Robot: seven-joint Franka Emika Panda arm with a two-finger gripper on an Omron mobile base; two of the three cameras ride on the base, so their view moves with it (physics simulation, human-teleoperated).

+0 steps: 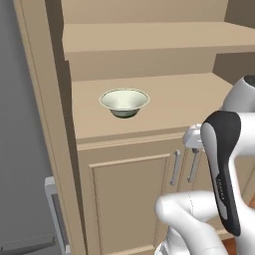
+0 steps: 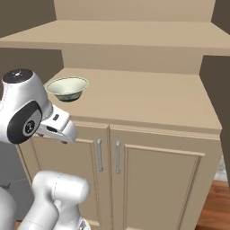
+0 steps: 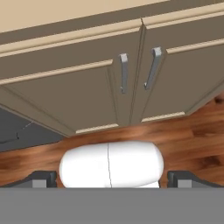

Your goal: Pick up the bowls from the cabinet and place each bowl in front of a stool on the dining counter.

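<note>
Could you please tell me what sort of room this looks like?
Most likely a kitchen: a beige wood cabinet with slim metal bar handles, a pale cream-green bowl in its open shelf niche, and a reddish-brown wood floor.

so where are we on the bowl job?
Nothing shows as done or placed yet. One pale cream-green flared bowl sits upright in the open niche of the beige wood cabinet, left of its middle, untouched. The end effector is open and empty, low in front of the closed double doors with their slim metal bar handles, not at the bowl. Left: reach up, grasp it, carry it off.
</note>
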